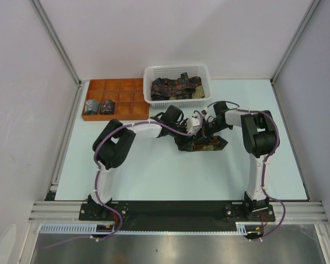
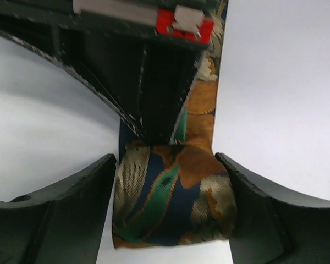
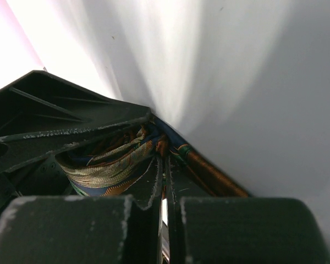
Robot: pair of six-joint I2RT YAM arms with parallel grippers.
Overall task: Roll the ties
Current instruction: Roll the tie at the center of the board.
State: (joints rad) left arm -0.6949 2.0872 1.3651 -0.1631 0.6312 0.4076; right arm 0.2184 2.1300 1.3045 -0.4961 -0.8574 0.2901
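Two rolled ties [image 1: 99, 106] sit in the compartment tray [image 1: 126, 87] at the far-left corner of the surface [image 1: 154, 176]. Loose ties [image 1: 176, 88] wait in the mesh basket [image 1: 204, 74] at the far edge. One tie [image 2: 170, 203] lies mid-way. My left claw [image 2: 165, 159] is spread astride it. My right claw [image 3: 163, 162] is pressed together, tips at the fabric. Most rolling is done, I judge.

Tie [image 2: 170, 203] running up out of sight behind the right gripper [image 2: 154, 129], left gripper [image 2: 166, 165] fingers [image 2: 55, 220] cut off at the bottom edge, ties [image 1: 176, 88] in the basket [image 1: 154, 71] too tangled to count.
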